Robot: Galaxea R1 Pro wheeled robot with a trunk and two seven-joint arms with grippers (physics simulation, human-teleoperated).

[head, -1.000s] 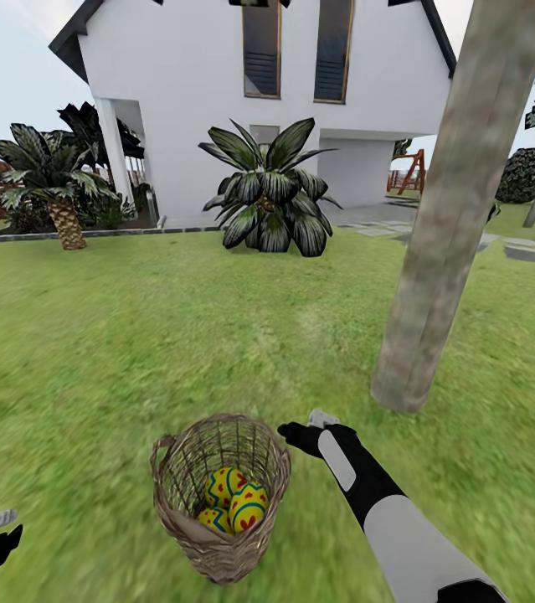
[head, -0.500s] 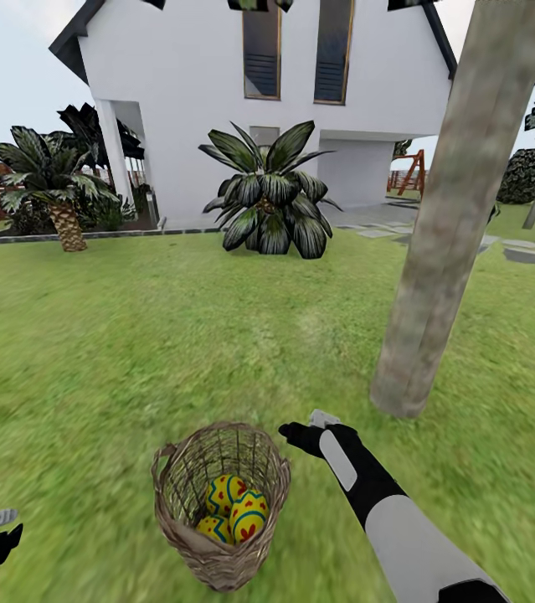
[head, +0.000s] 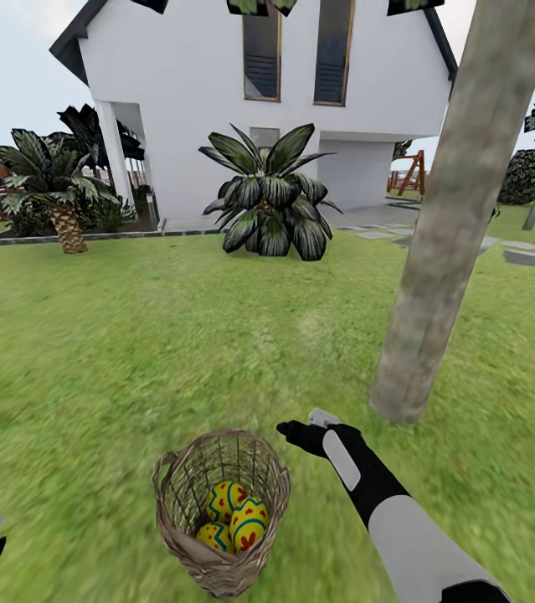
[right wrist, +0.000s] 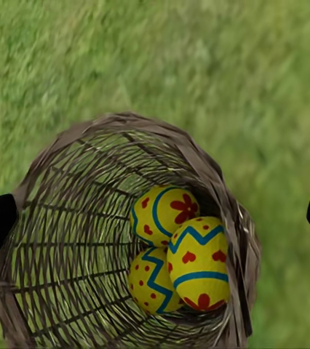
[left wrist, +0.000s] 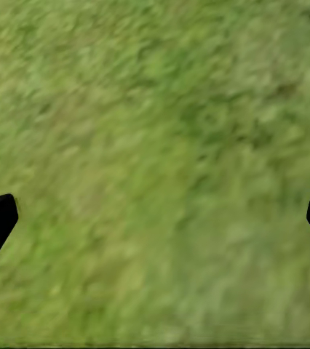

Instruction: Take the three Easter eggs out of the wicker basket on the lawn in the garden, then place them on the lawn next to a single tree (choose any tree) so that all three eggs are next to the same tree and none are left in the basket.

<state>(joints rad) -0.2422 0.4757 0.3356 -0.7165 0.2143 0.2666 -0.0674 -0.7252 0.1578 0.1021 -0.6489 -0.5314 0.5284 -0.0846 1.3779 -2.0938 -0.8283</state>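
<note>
**Lining up over the basket, eggs waiting inside**

My right gripper (head: 299,432) hangs just beside the basket (head: 221,511), fingers spread wide and holding nothing, so my wrist camera can look straight down its mouth. All three eggs (right wrist: 175,249) lie bunched against one wall at the bottom, touching each other. I judge the top one easiest to take first. The tree (head: 451,218) stands near on the lawn (head: 175,335), a handy drop spot. My left gripper (left wrist: 155,214) idles spread apart over bare grass, kept out of the way
</note>
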